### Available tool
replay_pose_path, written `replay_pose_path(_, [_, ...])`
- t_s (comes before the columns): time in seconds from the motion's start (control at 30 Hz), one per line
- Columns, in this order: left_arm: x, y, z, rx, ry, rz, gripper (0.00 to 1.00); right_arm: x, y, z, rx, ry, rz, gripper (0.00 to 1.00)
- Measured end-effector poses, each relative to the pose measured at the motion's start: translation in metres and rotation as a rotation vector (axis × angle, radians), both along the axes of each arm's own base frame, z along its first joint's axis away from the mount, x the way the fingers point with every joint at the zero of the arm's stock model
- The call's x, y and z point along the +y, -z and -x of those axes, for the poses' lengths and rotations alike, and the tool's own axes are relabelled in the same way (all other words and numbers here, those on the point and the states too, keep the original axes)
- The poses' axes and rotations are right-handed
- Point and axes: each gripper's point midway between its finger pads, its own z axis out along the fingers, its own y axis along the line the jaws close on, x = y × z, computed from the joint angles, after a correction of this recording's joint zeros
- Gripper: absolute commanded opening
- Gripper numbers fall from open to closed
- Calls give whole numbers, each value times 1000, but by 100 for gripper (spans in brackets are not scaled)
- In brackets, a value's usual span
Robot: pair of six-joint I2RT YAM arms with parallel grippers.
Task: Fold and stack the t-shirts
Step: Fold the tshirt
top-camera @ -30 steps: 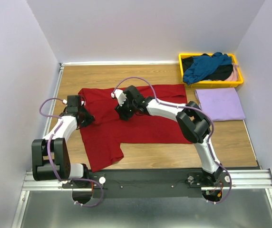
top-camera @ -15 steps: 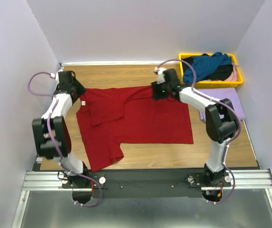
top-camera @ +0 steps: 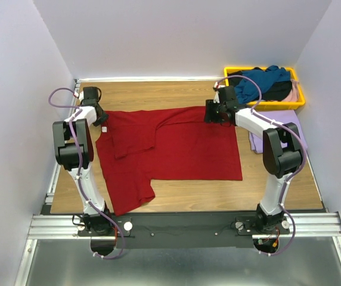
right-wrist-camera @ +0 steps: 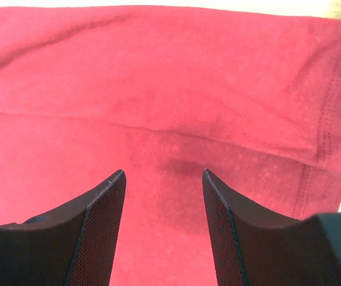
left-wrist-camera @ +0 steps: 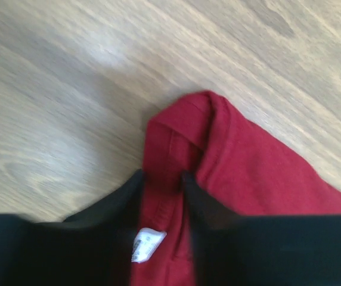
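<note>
The right arm has swung outward from the middle of the dark red t-shirt [top-camera: 176, 149] to its far right corner, the left has moved a little back along the left edge to the far left corner, and the cloth now lies spread wider across the wooden table [top-camera: 158, 92].

The left gripper [top-camera: 101, 117] sits at the shirt's far left corner. In its wrist view the fingers [left-wrist-camera: 188, 190] are closing on a ridge of red cloth just above the white label [left-wrist-camera: 146, 244], probably to pin that corner while the fabric is drawn flat. The right gripper [top-camera: 208, 113] hovers at the shirt's far right corner with its jaws apart and only smooth red cloth showing between them, so it holds nothing.

A folded flap and a diagonal crease remain on the shirt's left half, and a sleeve juts toward the near edge, so flattening looks unfinished.

Bare wood lies beyond the shirt's far and near edges. To the shirt's right lies the folded lavender t-shirt [top-camera: 293, 128], and behind it, the yellow tray [top-camera: 266, 106] heaped with more shirts.
</note>
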Motion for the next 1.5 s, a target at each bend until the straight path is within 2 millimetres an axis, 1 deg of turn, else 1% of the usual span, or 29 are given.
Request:
replay_pose_path(0.07, [3,1,-1,5,-2,-14,12,-2,0,-1,2,16,-2,61])
replay_pose_path(0.1, [5,3,0,14,-3,-28,8,-3,0,-1,3,25,-4,61])
replay_pose_path(0.13, [7,4,1,19,-6,-37,0,-5,0,-2,4,36,-8,61])
replay_pose_path(0.23, [13,4,4,32,-12,-71,0,-13,1,-5,11,72,-20,61])
replay_pose_path(0.33, [25,4,8,50,-33,-105,0,-17,5,-8,23,104,-32,60])
replay_pose_path(0.53, [58,5,18,77,-92,-149,0,-28,24,-12,63,181,-67,59])
replay_pose_path(0.67, [72,4,19,89,-112,-171,0,-41,38,-7,97,236,-91,58])
replay_pose_path(0.7, [74,4,18,89,-114,-175,2,-45,42,-6,106,251,-103,57])
replay_pose_path(0.8, [74,4,19,95,-114,-179,9,-49,41,-9,99,275,-119,56])
replay_pose_path(0.83, [74,4,19,95,-115,-179,15,-51,42,-9,100,280,-124,56])
replay_pose_path(0.9, [73,2,19,92,-116,-178,22,-51,41,-10,100,286,-133,54])
replay_pose_path(0.93, [73,-1,21,88,-118,-178,28,-50,40,-10,102,289,-139,54])
replay_pose_path(1.0, [72,-11,24,71,-125,-176,34,-47,38,-12,107,303,-166,54])
replay_pose_path(1.03, [71,-18,26,56,-130,-175,37,-46,35,-13,106,313,-180,54])
replay_pose_path(1.1, [68,-35,31,21,-134,-168,38,-43,27,-21,91,344,-221,54])
replay_pose_path(1.17, [65,-64,36,-40,-135,-167,38,-39,18,-30,72,388,-277,54])
replay_pose_path(1.3, [54,-101,45,-128,-120,-160,39,-37,4,-46,29,496,-377,54])
replay_pose_path(1.37, [47,-106,50,-149,-106,-155,39,-37,-1,-53,15,542,-418,54])
replay_pose_path(1.43, [33,-101,58,-142,-75,-144,39,-36,-5,-62,1,582,-464,54])
replay_pose_path(1.5, [23,-92,62,-128,-50,-137,39,-34,-6,-69,-5,614,-499,54])
